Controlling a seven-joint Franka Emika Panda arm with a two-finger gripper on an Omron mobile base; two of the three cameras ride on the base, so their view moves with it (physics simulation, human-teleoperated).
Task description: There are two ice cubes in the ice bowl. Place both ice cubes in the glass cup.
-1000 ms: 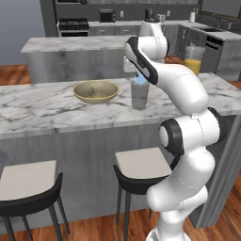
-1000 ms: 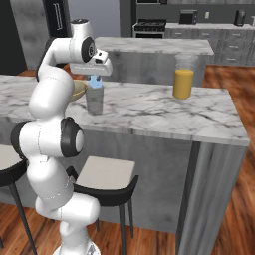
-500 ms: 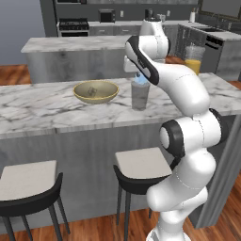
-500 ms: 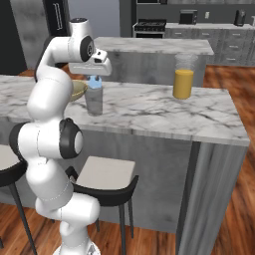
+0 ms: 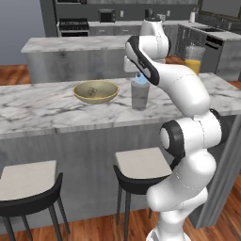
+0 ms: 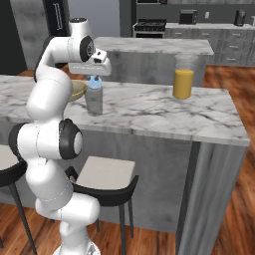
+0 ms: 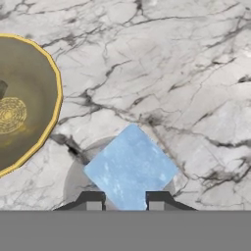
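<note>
My gripper [image 7: 125, 201] is shut on a pale-blue ice cube [image 7: 131, 166], held just above the mouth of the glass cup [image 7: 73, 182]. From the base views, the gripper [image 5: 139, 76] hangs over the clear tumbler [image 5: 140, 95] on the marble counter, with the cube [image 6: 94, 82] at its rim level. The tan-yellow ice bowl [image 5: 96, 92] stands just left of the cup, and a faint pale shape in it [image 5: 92, 89] may be the other cube. In the hand view the bowl [image 7: 24, 103] lies at the left edge.
A tall glass of orange juice [image 6: 183, 77] stands further right on the same counter [image 6: 149, 112]. Two stools [image 5: 136, 164] sit under the counter's near edge. A second island and kitchen cabinets lie behind.
</note>
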